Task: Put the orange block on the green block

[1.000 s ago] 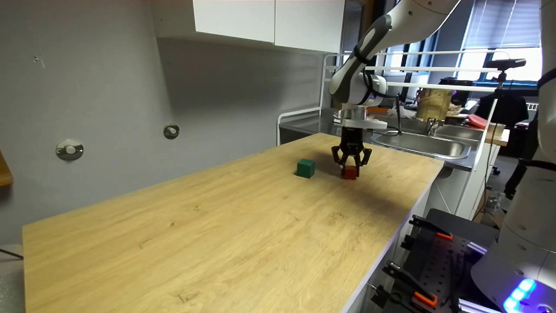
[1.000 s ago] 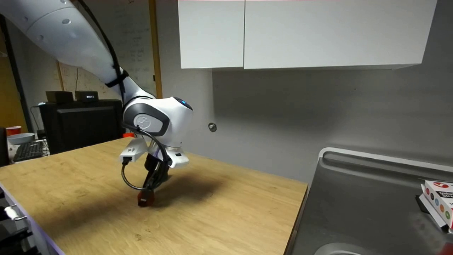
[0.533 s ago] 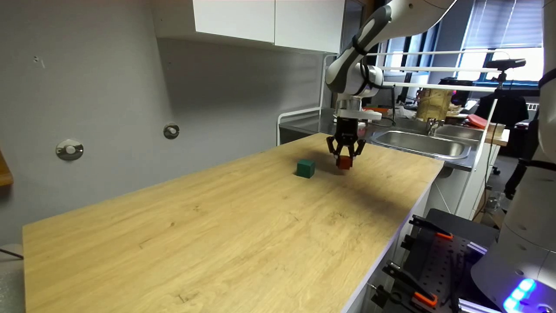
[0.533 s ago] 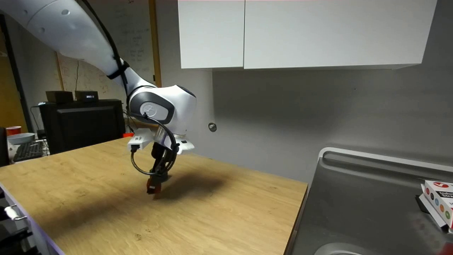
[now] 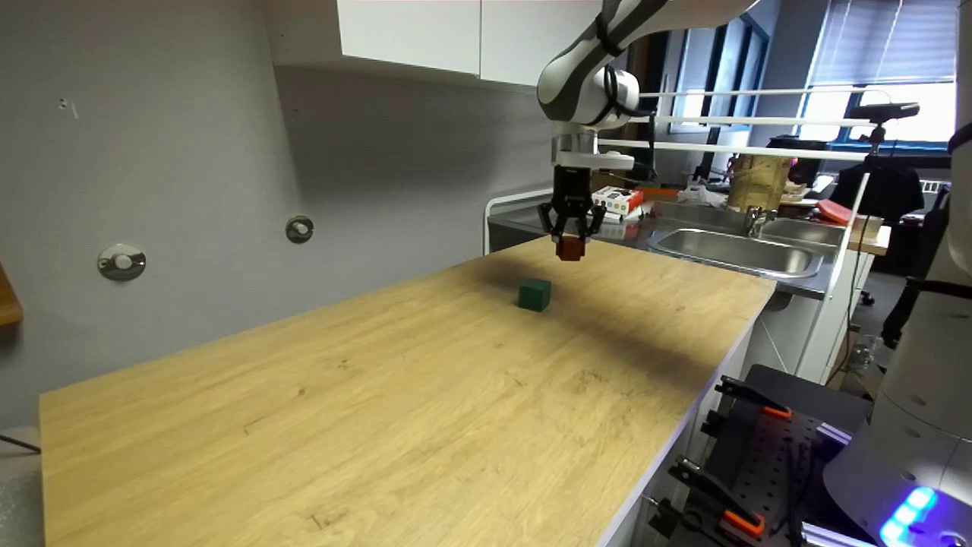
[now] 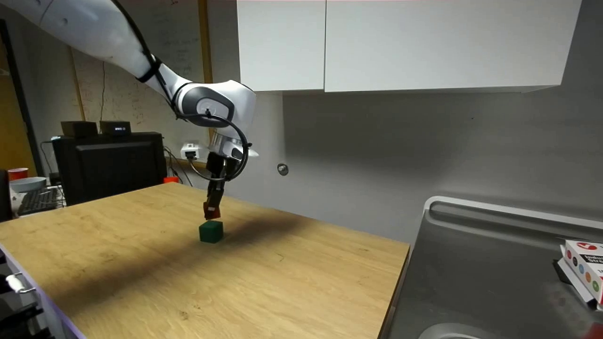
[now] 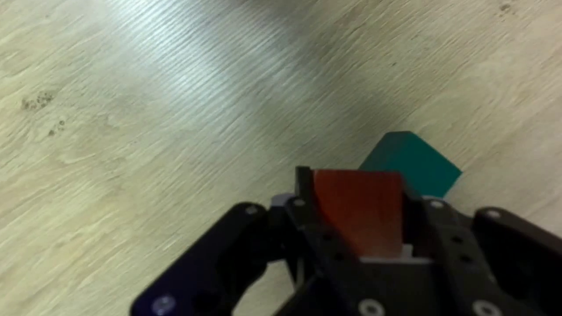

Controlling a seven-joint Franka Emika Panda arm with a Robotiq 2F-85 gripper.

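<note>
The red-orange cube (image 5: 571, 250), clamped in the Robotiq gripper (image 7: 357, 186), is being carried higher, nearer the dark green cube (image 6: 211, 232); stacking (alignment pending) is apparently being prepared.

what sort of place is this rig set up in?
Probably a lab or office kitchenette: the steel sink and white wall cabinets suggest a kitchen, while the keyboard in the background hints at a workspace around it.

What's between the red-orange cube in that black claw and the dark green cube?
Just air: in an exterior view, only bare wooden tabletop shows between the red-orange cube and the dark green cube.
</note>
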